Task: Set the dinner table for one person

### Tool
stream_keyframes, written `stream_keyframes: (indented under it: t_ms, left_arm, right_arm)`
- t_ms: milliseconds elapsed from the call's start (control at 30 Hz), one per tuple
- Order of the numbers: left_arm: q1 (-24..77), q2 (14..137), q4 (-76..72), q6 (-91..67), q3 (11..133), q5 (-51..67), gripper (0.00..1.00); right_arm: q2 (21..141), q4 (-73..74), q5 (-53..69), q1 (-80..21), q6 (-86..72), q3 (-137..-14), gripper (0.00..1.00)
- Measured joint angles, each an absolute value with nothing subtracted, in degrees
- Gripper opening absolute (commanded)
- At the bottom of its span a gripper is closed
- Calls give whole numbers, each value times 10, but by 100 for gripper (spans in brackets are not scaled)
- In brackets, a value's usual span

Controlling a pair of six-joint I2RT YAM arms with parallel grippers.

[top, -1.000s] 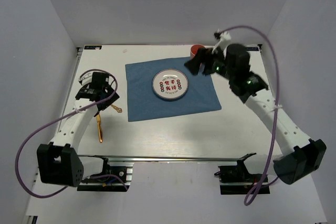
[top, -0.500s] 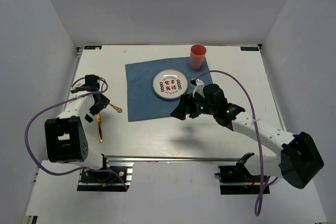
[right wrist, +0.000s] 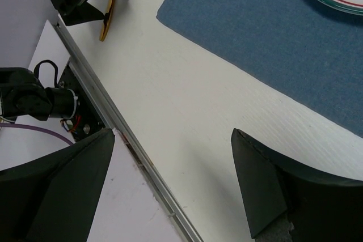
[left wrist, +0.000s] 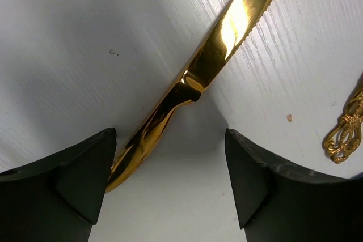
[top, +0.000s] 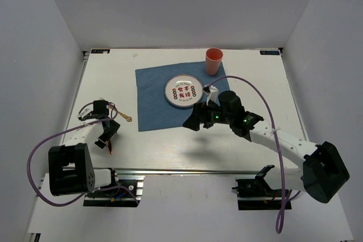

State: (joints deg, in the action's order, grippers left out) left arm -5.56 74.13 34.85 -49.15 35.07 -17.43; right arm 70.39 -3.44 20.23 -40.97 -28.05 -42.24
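The left gripper point(left wrist: 169, 157) stands spread astride the gold knife point(left wrist: 221, 43). The right gripper point(right wrist: 173, 137) hangs spread, blue cloth point(right wrist: 255, 32) ahead of it.

White arm links point(top: 283, 140) with black joints point(top: 323, 171) — looping purple cables point(top: 29, 168), small green lights point(top: 218, 117)

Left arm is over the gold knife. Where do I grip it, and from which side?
By the thick handle, from straight above: the knife lies flat on the dinner table, blade slim and serrated, and the open left pincer straddles that handle.
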Motion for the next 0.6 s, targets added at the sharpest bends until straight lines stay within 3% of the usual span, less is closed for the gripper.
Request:
stream_keyframes:
  t_ms: [167, 300, 467, 533, 600]
  left_arm:
    - [-60, 735, 340, -494, 344, -180, 70]
    - [-63, 738, 334, -495, 344, -182, 67]
    - [-63, 759, 331, -491, 355, -190, 44]
    - [-63, 771, 334, -491, 364, -194, 40]
    - [-64, 783, 332, -493, 372, -194, 28]
  right_arm:
    - [689, -34, 196, -410, -280, -422, 89]
    - [679, -33, 192, -410, -280, -422, 89]
    - [670, -30, 179, -410, -279, -422, 89]
    - [665, -29, 170, -410, -279, -422, 89]
    - [660, -28, 161, -410, -279, -422, 89]
